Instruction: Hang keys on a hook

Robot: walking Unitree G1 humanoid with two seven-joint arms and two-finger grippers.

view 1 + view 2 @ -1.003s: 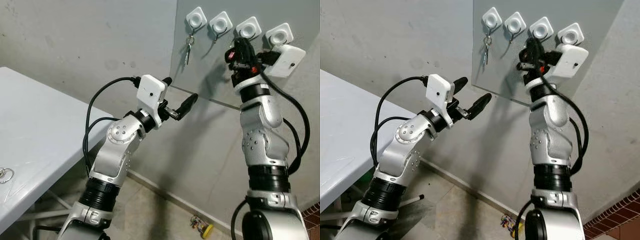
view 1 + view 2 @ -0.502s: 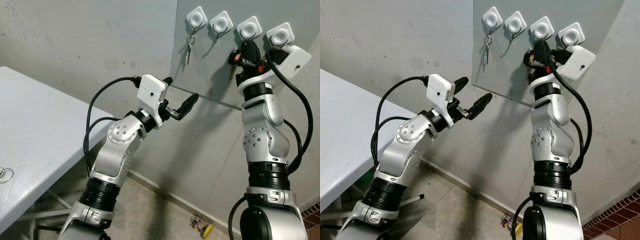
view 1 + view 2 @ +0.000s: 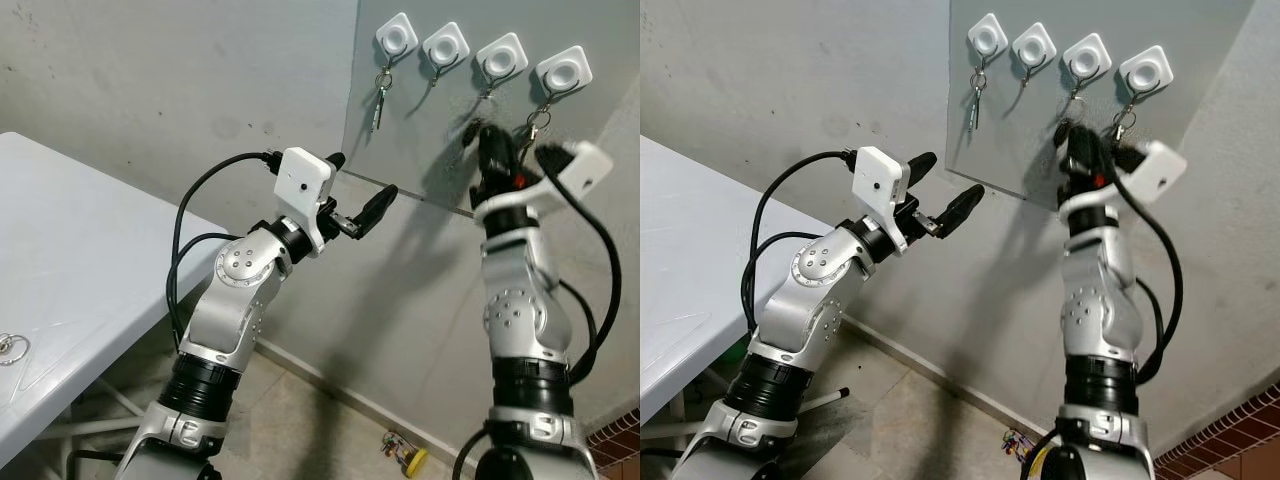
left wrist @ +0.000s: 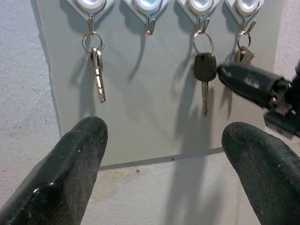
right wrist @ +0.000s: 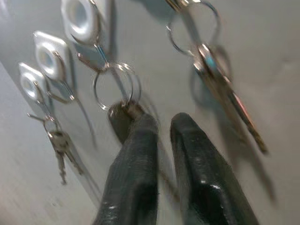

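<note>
Four white hooks sit in a row on a grey wall panel [image 3: 420,130]. A black-headed key [image 4: 205,68] hangs by its ring from the third hook [image 3: 500,55]. My right gripper [image 3: 487,140] is just below that hook, fingers slightly open with nothing between them; in the right wrist view the key head [image 5: 120,120] lies just behind the fingertips [image 5: 143,123]. Other keys hang on the first hook [image 3: 377,100] and the fourth hook [image 3: 535,122]. The second hook [image 3: 445,44] is bare. My left gripper [image 3: 357,185] is open, held out level toward the panel.
A white table [image 3: 80,260] stands at my left with a loose key ring [image 3: 10,347] near its front edge. A small yellow object [image 3: 407,457] lies on the floor by the wall. Brickwork [image 3: 615,440] shows at the lower right.
My right gripper has come down from the third hook, and the black key now hangs there free. The left arm has not moved.
</note>
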